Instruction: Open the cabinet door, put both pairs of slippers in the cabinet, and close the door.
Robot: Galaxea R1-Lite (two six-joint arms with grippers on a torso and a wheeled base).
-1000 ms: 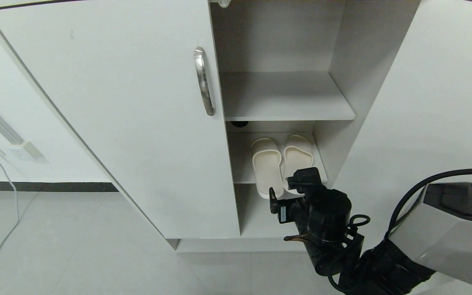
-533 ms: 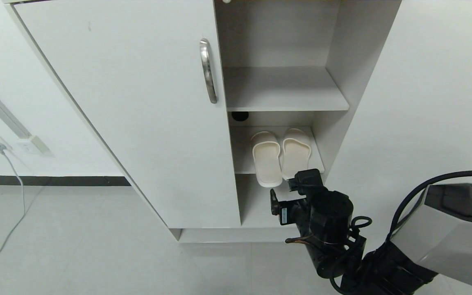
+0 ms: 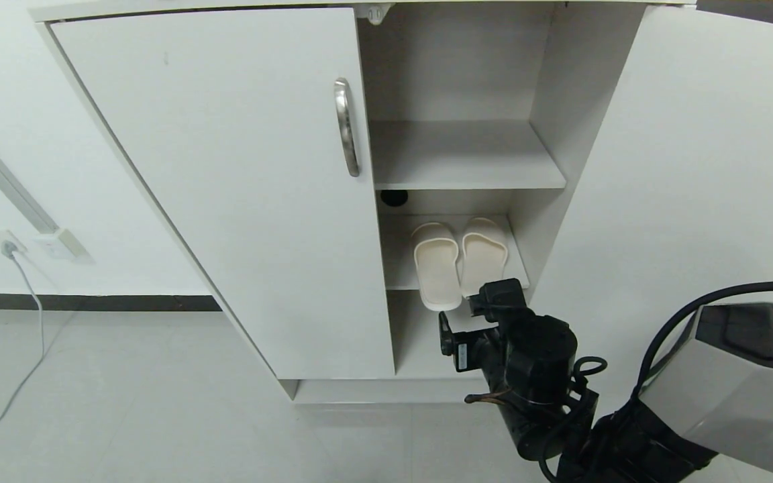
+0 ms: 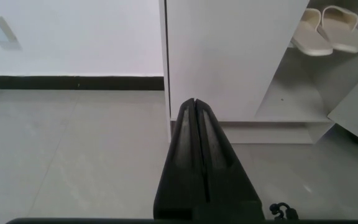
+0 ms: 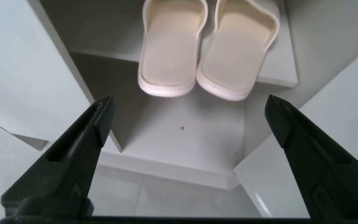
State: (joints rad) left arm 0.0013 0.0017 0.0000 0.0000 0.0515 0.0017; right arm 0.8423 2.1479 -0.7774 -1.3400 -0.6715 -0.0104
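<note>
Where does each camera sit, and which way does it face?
Head view: on the head, looking forward and down into the open cabinet; the right gripper shows low on the right.
Left wrist view: on the left wrist, facing the floor and cabinet base; the shut left gripper shows.
Right wrist view: on the right wrist, facing the slippers; its open fingers show.
All three share the slippers.
</note>
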